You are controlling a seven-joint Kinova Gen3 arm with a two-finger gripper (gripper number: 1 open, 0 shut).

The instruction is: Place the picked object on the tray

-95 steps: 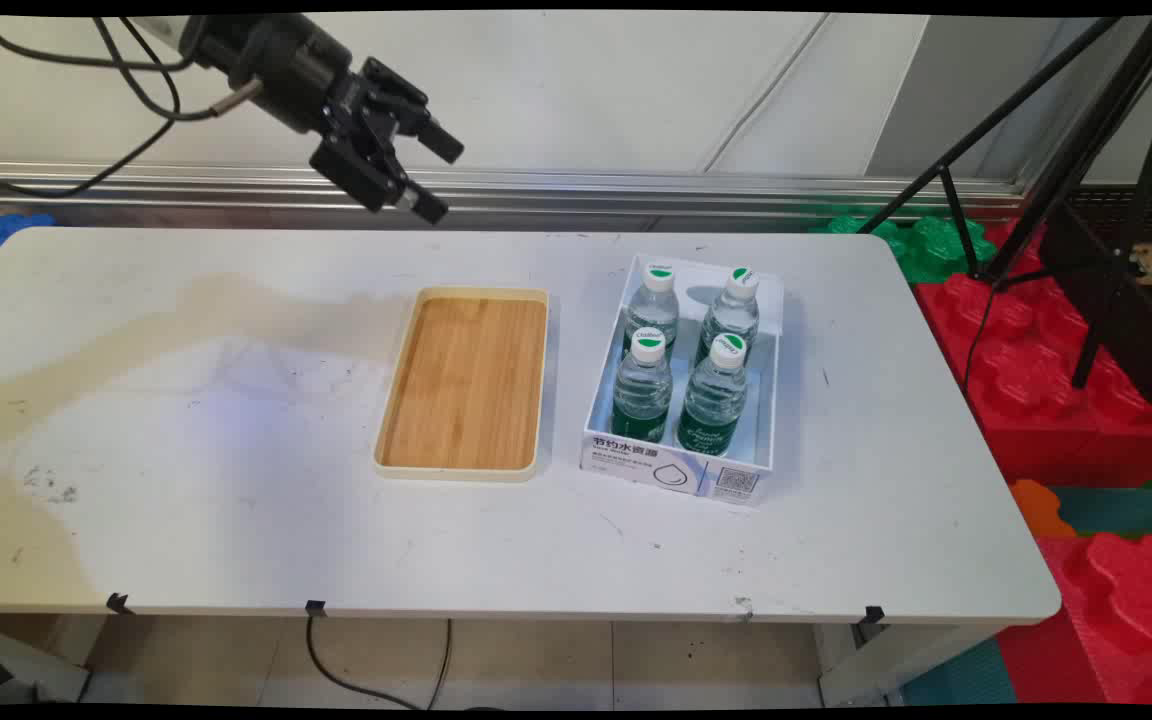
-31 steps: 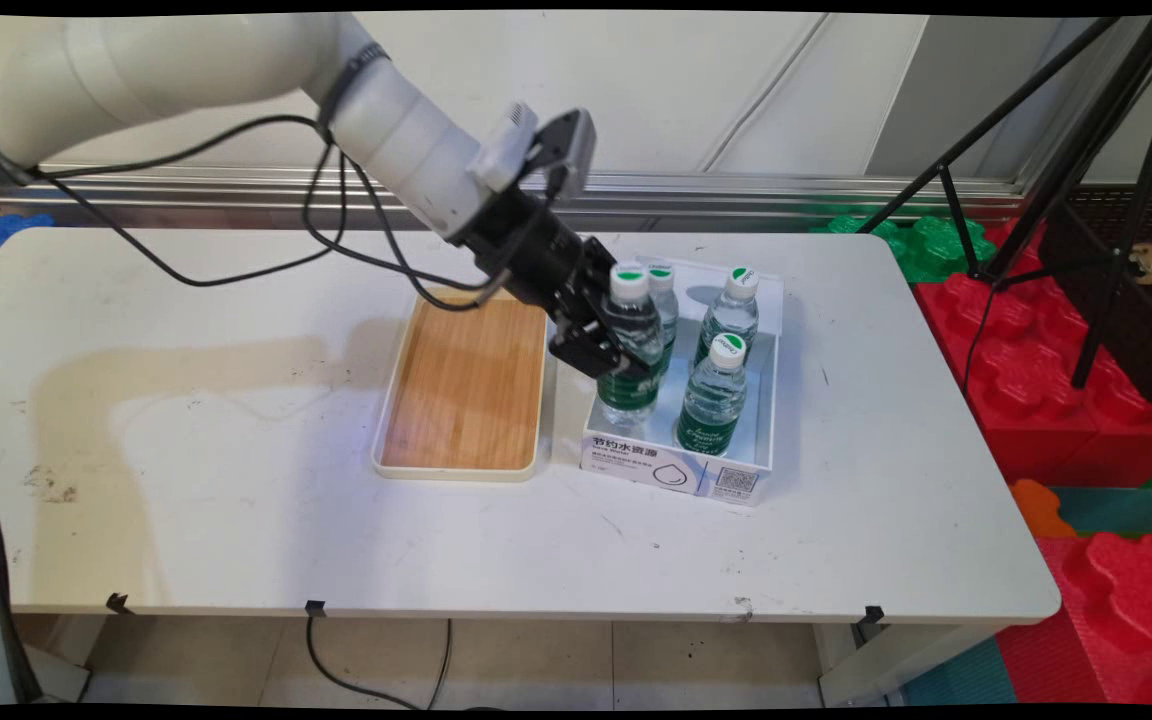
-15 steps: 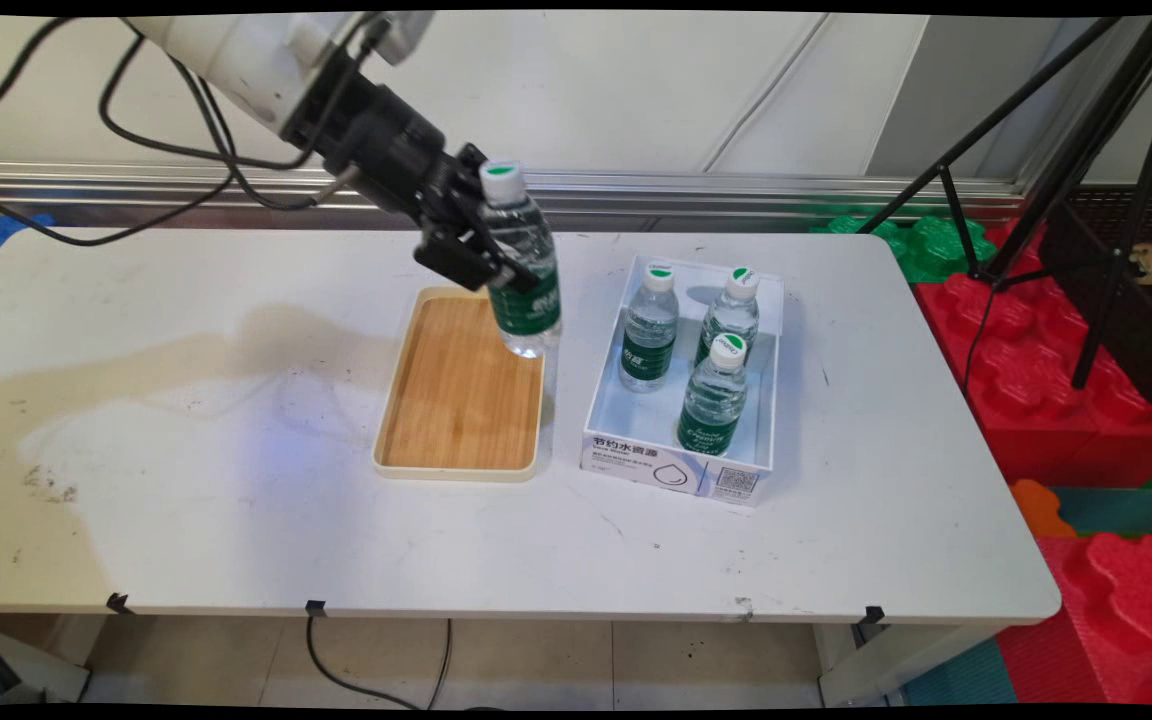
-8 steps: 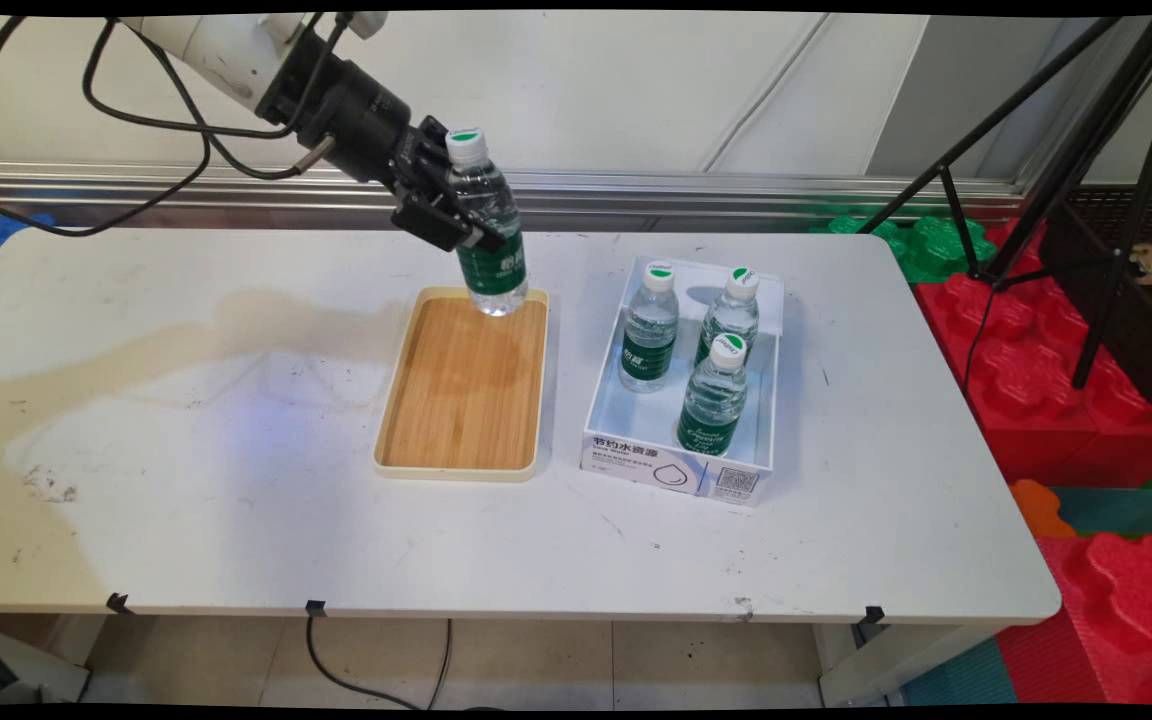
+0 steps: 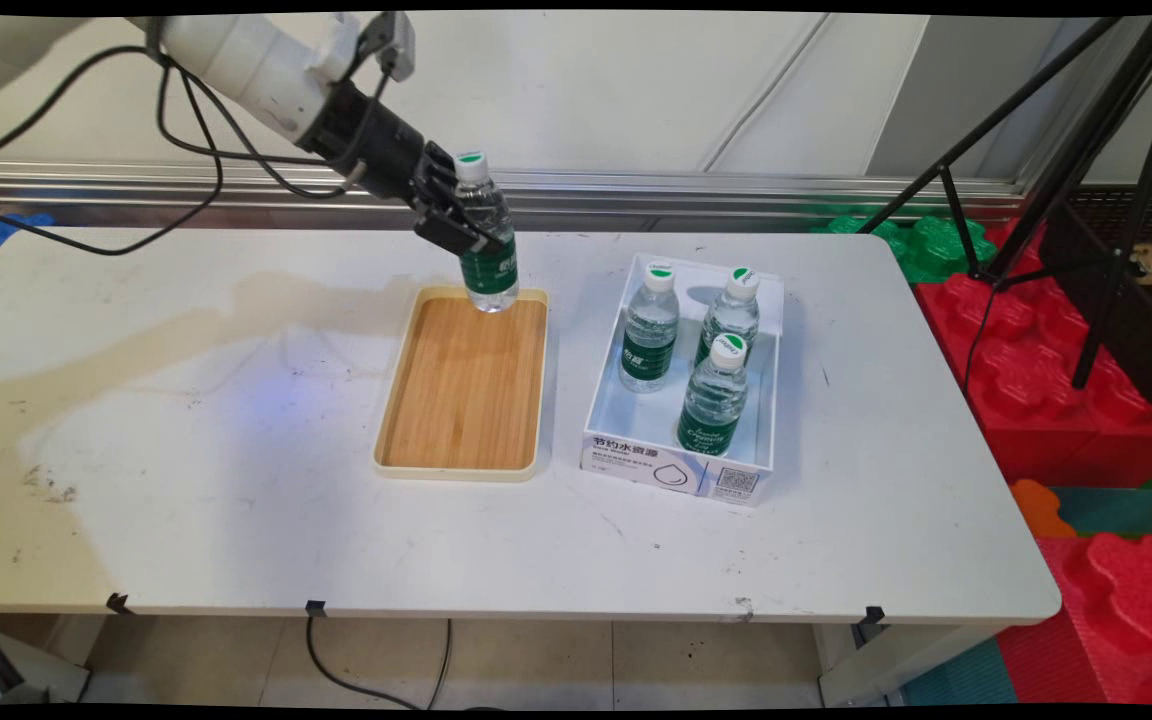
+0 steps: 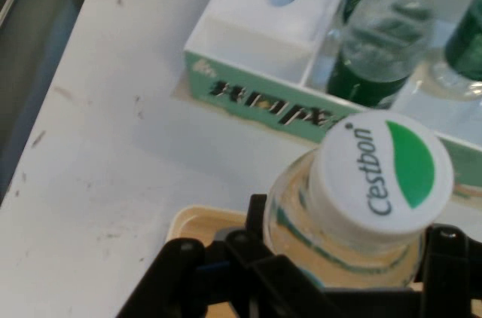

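The claw (image 5: 458,215) is clamped on a water bottle (image 5: 487,255), its long axis near upright, base hanging just below the claw over the wooden tray's (image 5: 461,400) far end; the white box (image 5: 681,470) lies to the claw's right; half a second ago the bottle hung slightly higher.

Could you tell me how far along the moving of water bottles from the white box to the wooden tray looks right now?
Done: nothing stands on the wooden tray yet. In hand: the tool is shut on one water bottle, held upright over the tray's far end; whether its base touches the wood I cannot tell. Left: three bottles stand in the white box.
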